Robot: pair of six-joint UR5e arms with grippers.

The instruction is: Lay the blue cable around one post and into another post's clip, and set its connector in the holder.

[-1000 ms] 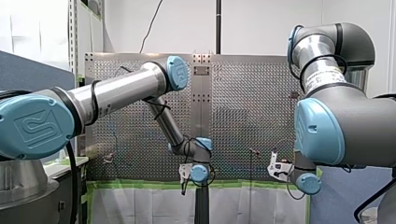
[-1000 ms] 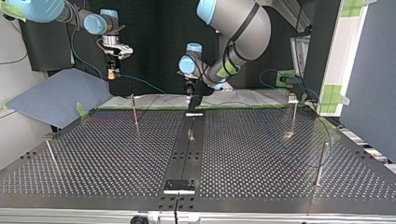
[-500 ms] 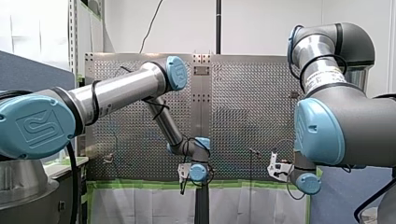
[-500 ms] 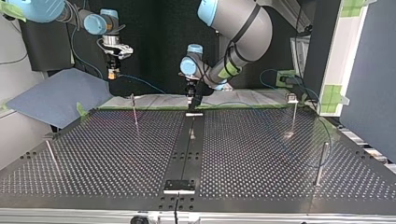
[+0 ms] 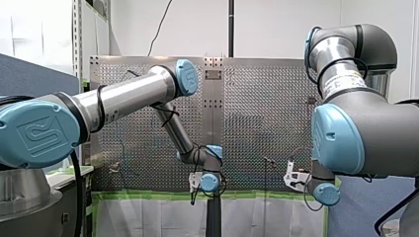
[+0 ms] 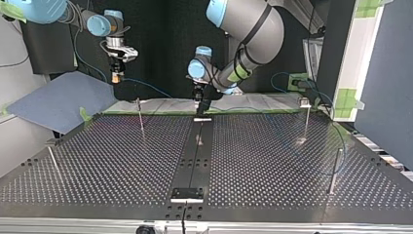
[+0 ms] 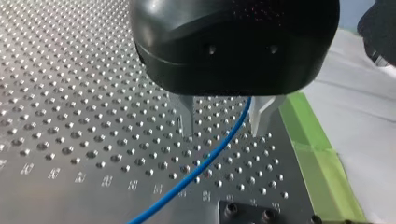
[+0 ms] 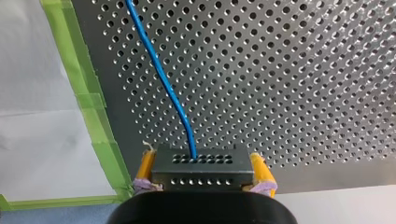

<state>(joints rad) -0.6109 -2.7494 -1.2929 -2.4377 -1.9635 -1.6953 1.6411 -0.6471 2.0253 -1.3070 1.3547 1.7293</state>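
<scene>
In the right wrist view my right gripper point(image 8: 204, 166) has its yellow pads shut on a dark grey connector point(image 8: 201, 173). The blue cable point(image 8: 161, 79) runs out of the connector over the perforated table. In the top view this gripper point(image 6: 116, 74) hangs high at the left, off the table's far edge. My left gripper point(image 7: 223, 134) stands open just above the table, and the cable point(image 7: 212, 156) passes between its fingers without touching them. In the top view it point(image 6: 201, 105) hovers over a white holder point(image 6: 202, 119) at the far middle.
Thin metal posts stand on the table: one far left point(image 6: 140, 117), one far right point(image 6: 306, 122), one near right point(image 6: 335, 170), one near left point(image 6: 52, 162). A second white holder point(image 6: 186, 195) sits at the near middle. Green tape point(image 7: 310, 144) marks the table's edge.
My left wrist has stayed still over the far middle of the table. My right arm has hardly moved and keeps the connector.
</scene>
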